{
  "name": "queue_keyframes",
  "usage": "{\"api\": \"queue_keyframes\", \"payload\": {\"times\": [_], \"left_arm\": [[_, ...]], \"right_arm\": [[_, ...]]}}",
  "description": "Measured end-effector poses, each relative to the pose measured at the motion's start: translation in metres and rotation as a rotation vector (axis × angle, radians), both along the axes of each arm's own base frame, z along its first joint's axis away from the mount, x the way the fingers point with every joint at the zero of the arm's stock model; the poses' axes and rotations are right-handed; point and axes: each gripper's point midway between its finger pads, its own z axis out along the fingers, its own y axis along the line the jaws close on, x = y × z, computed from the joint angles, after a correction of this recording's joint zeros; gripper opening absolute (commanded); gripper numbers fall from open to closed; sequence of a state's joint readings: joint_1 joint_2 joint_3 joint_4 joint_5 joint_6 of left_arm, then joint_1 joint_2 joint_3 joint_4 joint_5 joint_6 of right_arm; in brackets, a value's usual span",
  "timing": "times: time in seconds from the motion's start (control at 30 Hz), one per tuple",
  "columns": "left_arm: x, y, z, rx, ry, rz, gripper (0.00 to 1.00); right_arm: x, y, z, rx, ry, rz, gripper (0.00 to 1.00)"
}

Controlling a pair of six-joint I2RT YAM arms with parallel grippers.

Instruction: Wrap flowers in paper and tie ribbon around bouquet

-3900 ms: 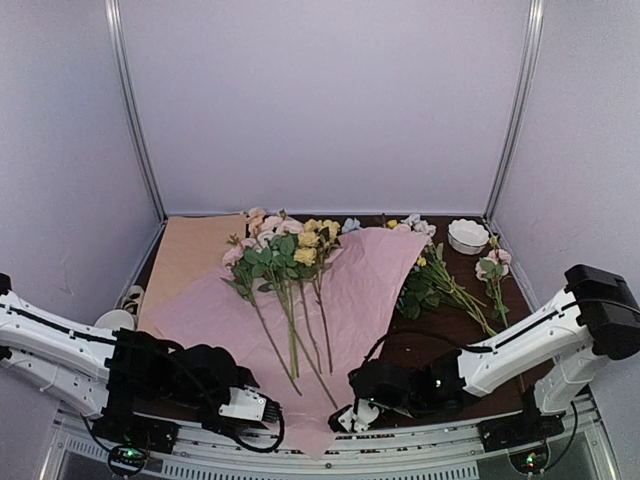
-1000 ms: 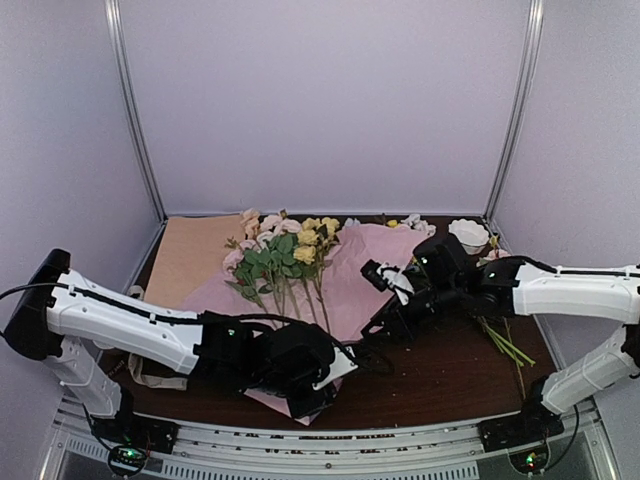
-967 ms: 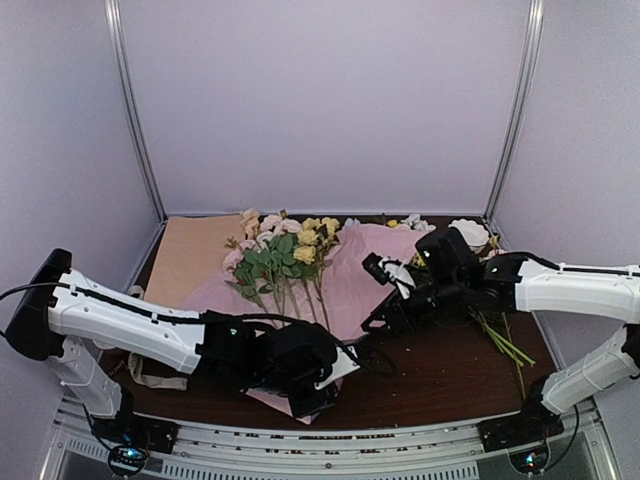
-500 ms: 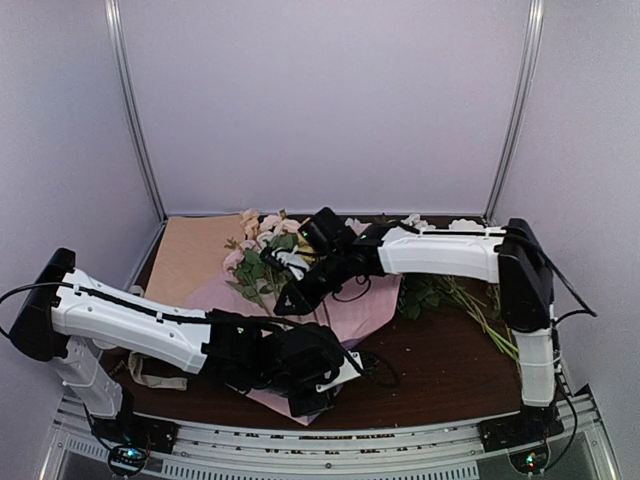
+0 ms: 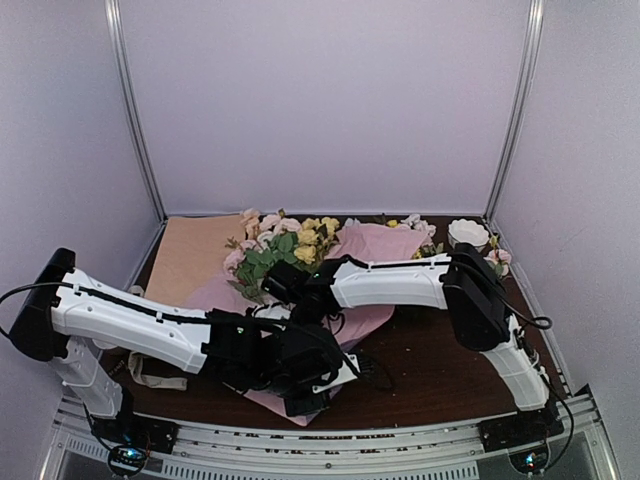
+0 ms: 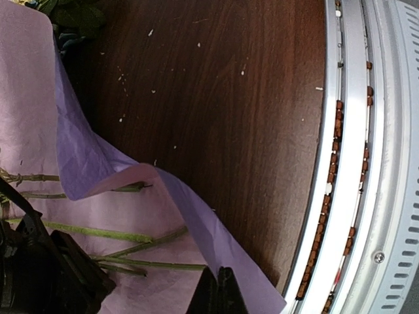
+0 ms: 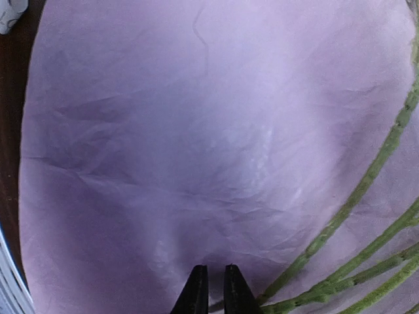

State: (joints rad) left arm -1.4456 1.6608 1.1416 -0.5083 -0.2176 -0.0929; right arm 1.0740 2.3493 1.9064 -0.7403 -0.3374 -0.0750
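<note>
Paper (image 6: 78, 157) pinched in closed left end effector (image 6: 218, 278), right end effector (image 7: 213, 275) barely parted

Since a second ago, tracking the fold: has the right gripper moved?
Yes. The right gripper swung left, away from the white bowl, toward the flowers.

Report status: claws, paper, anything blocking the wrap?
Left claw shut on near edge of paper. Right claw nearly closed over paper beside stems, grip unclear. Flowers lying on paper, not yet wrapped. No obstruction seen.
</note>
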Motion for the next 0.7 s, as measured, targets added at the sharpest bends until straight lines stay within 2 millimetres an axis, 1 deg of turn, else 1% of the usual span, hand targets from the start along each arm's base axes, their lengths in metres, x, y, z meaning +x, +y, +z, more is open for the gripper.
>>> {"api": "queue_keyframes", "payload": {"times": [0.07, 0.13, 0.23, 0.3, 0.4, 0.47, 0.57, 0.63, 0.7], "left_arm": [[0.001, 0.002, -0.001, 0.011, -0.009, 0.002, 0.00], [0.003, 0.005, -0.002, 0.024, -0.016, 0.006, 0.00], [0.005, 0.008, -0.003, 0.038, -0.027, 0.012, 0.00], [0.005, 0.010, -0.003, 0.047, -0.030, 0.014, 0.00], [0.007, 0.011, -0.003, 0.051, -0.040, 0.016, 0.00], [0.008, 0.013, -0.003, 0.057, -0.050, 0.017, 0.00], [0.011, 0.017, -0.002, 0.071, -0.068, 0.019, 0.00], [0.013, 0.019, 0.001, 0.076, -0.086, 0.017, 0.00], [0.015, 0.020, 0.004, 0.079, -0.101, 0.016, 0.00]], "right_arm": [[0.010, -0.003, 0.000, -0.020, -0.042, -0.015, 0.10], [0.015, -0.006, -0.001, -0.040, -0.068, -0.026, 0.10], [0.018, -0.012, -0.002, -0.060, -0.106, -0.025, 0.10], [0.020, -0.020, -0.002, -0.075, -0.123, -0.034, 0.09], [0.025, -0.036, -0.002, -0.091, -0.120, -0.069, 0.08], [0.034, -0.045, -0.001, -0.090, -0.107, -0.106, 0.09], [0.044, -0.050, 0.002, -0.062, -0.078, -0.138, 0.13], [0.040, -0.049, 0.009, -0.016, -0.035, -0.123, 0.15], [0.032, -0.049, 0.022, 0.038, 0.006, -0.100, 0.19]]}}
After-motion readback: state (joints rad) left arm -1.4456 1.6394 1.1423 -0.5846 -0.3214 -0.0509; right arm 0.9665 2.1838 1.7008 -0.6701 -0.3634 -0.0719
